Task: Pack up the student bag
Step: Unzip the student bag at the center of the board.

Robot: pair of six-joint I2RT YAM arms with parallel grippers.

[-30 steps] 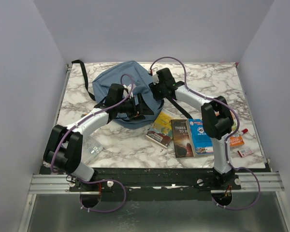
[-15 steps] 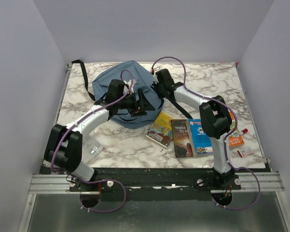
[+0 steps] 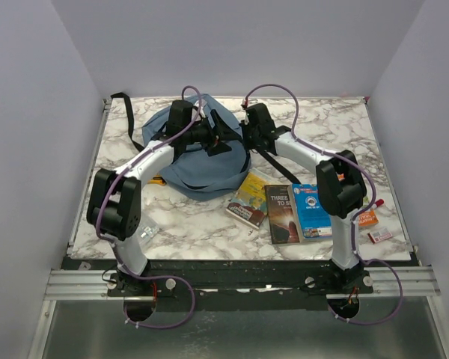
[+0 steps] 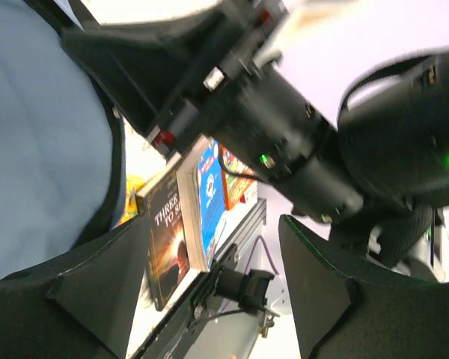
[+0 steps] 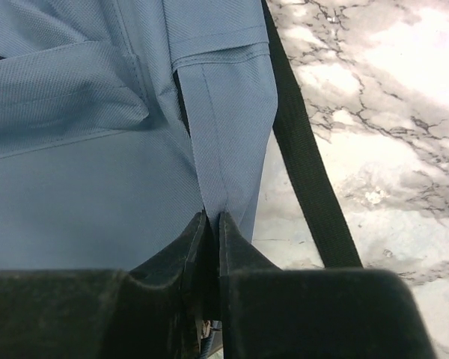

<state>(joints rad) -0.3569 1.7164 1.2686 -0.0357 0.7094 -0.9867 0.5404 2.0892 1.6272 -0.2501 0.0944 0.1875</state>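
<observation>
Blue student bag (image 3: 202,172), one, its inside hidden from view.
Right gripper (image 5: 213,224) pinches its fabric; left gripper (image 4: 215,224) hangs over it, fingers apart; three books (image 3: 282,213) lie just beside it.

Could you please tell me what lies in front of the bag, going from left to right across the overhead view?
Clear packet → yellow book → dark book → blue book → orange pack → small white item.
</observation>
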